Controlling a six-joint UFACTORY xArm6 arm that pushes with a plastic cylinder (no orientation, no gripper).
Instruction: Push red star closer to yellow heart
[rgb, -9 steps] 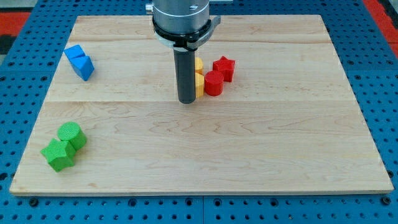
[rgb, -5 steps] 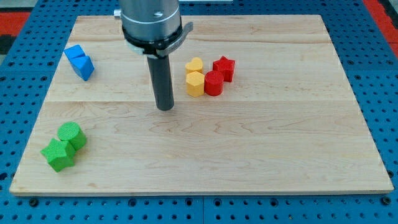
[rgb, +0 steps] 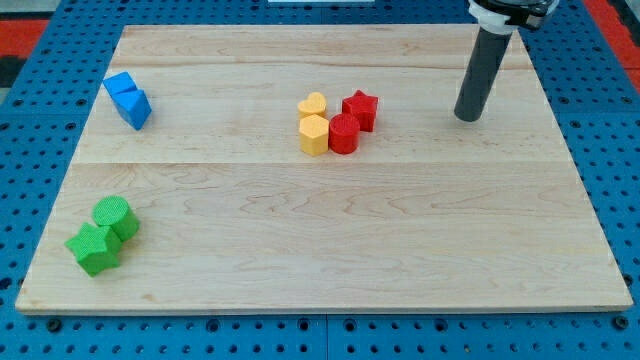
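Right now my tip (rgb: 467, 117) sits well right of the red star (rgb: 360, 108), which lies just beside the yellow heart (rgb: 313, 105); no claw fitted, push pending.

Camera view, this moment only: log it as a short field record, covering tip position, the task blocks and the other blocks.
tip: my tip on the board, toward the view's right of the central cluster, apart from it
red star: at the cluster's upper right
yellow heart: at the cluster's upper left, small gap to the star
cluster front: yellow block, red block
far left: blue blocks
lower left: green blocks
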